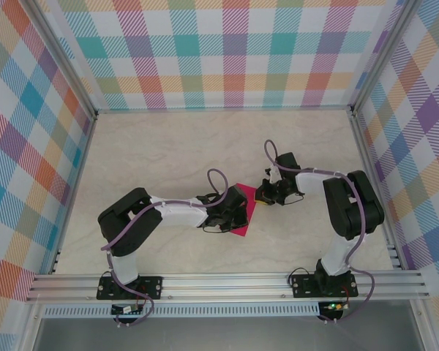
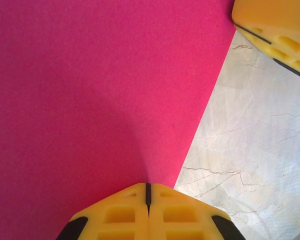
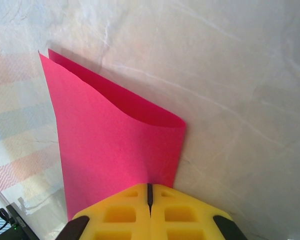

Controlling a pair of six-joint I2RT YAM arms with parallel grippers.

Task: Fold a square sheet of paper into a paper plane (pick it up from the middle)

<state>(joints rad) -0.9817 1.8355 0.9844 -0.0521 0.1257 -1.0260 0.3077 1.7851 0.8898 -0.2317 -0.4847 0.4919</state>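
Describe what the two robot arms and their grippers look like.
The left arm and right arm have bulky black joint housings, white links and looping purple cables. The left gripper and right gripper have yellow fingers moulded with recessed pockets, black at the sides.

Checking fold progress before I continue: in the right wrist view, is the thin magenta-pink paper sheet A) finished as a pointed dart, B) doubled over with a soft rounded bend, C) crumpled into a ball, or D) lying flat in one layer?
B: the thin magenta-pink paper sheet curves over into two layers, two corners showing together, just beyond the shut right tool.
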